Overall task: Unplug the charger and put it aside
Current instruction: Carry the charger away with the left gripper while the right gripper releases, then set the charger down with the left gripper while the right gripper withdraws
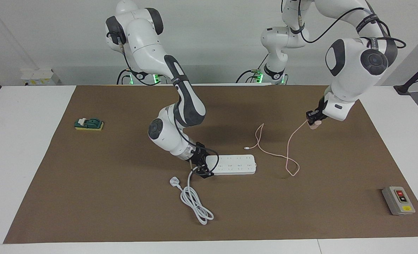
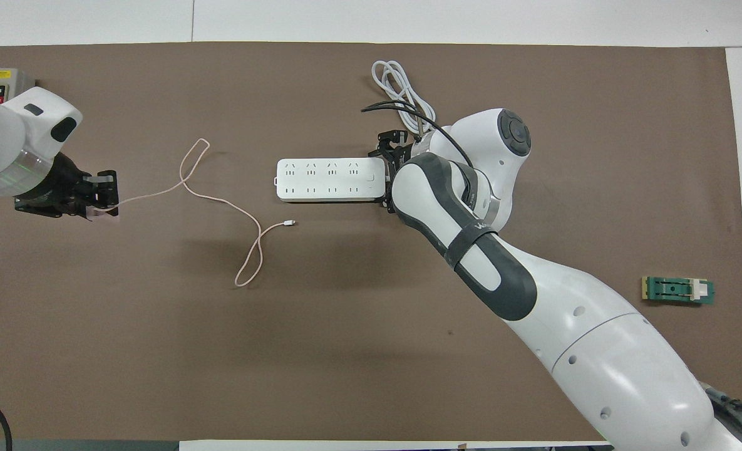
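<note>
The charger (image 1: 314,125), a small pale pink cube, hangs above the brown mat toward the left arm's end of the table, well apart from the white power strip (image 1: 234,164). My left gripper (image 1: 313,120) (image 2: 104,199) is shut on it. Its thin pink cable (image 1: 287,151) (image 2: 220,200) trails down to the mat, loops, and ends in a small connector (image 1: 246,148) (image 2: 290,222) lying beside the strip. My right gripper (image 1: 202,166) (image 2: 387,173) sits low at the cord end of the power strip (image 2: 330,180), fingers on either side of it, open.
The strip's thick white cord (image 1: 194,203) (image 2: 399,84) lies coiled with its plug, farther from the robots than the strip. A grey switch box (image 1: 398,200) (image 2: 1,88) stands at the left arm's end. A green block (image 1: 89,124) (image 2: 677,290) lies at the right arm's end.
</note>
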### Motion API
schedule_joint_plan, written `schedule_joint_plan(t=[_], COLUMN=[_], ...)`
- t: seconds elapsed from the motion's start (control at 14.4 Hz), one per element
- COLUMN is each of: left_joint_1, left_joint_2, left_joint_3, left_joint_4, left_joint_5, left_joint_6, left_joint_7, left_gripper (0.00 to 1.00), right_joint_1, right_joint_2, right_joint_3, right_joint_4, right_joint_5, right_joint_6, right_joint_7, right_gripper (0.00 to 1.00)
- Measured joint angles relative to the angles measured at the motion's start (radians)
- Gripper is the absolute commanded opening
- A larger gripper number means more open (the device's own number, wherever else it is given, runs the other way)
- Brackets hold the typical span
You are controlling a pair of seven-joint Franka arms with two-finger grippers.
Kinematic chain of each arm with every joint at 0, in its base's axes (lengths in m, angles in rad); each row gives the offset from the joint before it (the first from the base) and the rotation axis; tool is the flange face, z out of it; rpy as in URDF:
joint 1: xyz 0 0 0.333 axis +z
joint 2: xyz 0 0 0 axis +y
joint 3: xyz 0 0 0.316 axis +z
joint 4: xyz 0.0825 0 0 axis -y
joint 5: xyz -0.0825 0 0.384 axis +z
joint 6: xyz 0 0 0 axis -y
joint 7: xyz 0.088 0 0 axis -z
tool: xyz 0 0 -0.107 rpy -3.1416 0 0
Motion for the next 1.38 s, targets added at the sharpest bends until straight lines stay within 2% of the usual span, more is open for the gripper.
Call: schedule_joint_plan(t=[0.21, 0.55, 0.83, 1.11, 1.38], left_joint_1=[0.074, 0.083, 0.103, 0.131, 0.134], left_joint_2=[-0.036, -0.122, -0.184, -0.225, -0.232], left_joint_3=[0.000, -0.004, -0.003, -0.002, -0.003], left_joint_4=[-0.110, -0.320, -0.484, -0.634, -0.681], left_joint_5=[-0.060, -0.135, -0.156, -0.165, -0.198], left_joint_6=[0.087, 0.191, 0.262, 0.393, 0.450], left_joint_7=[0.152, 0.243, 0.416, 0.488, 0.494], left_gripper=[0.00, 0.00, 0.00, 0.00, 0.00], right_joint_1=[-0.020, -0.027, -0.028, -0.030, -0.055], right_joint_2=[-0.045, -0.086, -0.151, -0.226, -0.283], right_joint_3=[-0.005, -0.010, -0.047, -0.084, -0.093], right_joint_4=[0.013, 0.024, 0.028, 0.028, 0.028], right_joint_5=[0.000, 0.000, -0.027, -0.116, -0.252], right_joint_6=[-0.022, -0.076, -0.147, -0.224, -0.280], right_joint_7=[0.013, 0.033, 0.033, 0.033, 0.009], right_gripper=[1.00, 1.00, 1.00, 1.00, 1.00])
